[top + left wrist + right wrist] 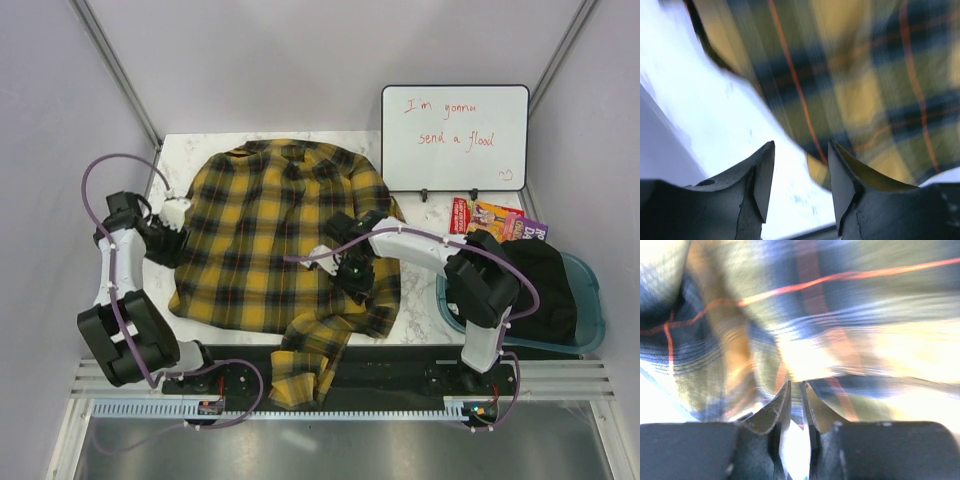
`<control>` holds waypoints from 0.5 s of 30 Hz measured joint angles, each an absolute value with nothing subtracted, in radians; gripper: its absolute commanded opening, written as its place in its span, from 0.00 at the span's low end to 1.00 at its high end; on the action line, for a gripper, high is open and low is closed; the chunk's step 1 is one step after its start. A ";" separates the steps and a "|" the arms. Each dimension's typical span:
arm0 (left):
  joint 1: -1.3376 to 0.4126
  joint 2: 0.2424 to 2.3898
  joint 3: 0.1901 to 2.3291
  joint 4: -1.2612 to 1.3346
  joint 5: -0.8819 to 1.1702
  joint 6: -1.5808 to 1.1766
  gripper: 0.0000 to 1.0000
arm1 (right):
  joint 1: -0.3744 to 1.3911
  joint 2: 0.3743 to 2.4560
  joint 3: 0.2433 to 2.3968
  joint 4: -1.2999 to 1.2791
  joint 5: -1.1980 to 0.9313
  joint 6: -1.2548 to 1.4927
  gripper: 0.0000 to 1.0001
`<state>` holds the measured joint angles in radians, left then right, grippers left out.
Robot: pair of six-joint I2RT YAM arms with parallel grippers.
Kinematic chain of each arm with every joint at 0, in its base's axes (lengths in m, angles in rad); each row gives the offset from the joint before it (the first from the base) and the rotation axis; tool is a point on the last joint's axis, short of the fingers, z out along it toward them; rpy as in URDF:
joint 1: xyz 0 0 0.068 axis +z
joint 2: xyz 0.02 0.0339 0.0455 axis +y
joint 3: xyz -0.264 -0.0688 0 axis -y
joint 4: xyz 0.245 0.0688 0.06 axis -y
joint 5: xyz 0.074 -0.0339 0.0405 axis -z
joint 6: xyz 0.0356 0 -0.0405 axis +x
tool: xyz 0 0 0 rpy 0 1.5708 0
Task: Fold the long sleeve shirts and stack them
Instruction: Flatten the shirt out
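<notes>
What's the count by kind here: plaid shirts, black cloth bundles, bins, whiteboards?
Plaid flannel shirt: 1
Black cloth bundle: 1
Blue bin: 1
Whiteboard: 1
Total: 4

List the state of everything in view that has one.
plaid shirt, spread out, one sleeve hanging off the near edge.
left gripper, open, empty, at the shirt's left edge.
right gripper, nearly closed, pinching shirt fabric.
blue bin, holding dark clothing.
whiteboard, upright, written on.
</notes>
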<state>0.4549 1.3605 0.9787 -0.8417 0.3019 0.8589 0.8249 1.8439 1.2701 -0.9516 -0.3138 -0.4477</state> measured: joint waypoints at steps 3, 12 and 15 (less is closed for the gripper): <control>0.344 1.378 1.073 -0.814 0.355 0.808 0.55 | 0.749 1.863 1.425 -0.984 -0.321 -0.439 0.25; 0.223 1.745 1.184 -0.685 0.265 0.634 0.47 | 0.538 2.073 1.775 -0.895 -0.219 -0.412 0.26; 0.241 1.766 1.143 -0.665 0.184 0.631 0.46 | 0.532 2.130 1.745 -0.889 -0.185 -0.416 0.27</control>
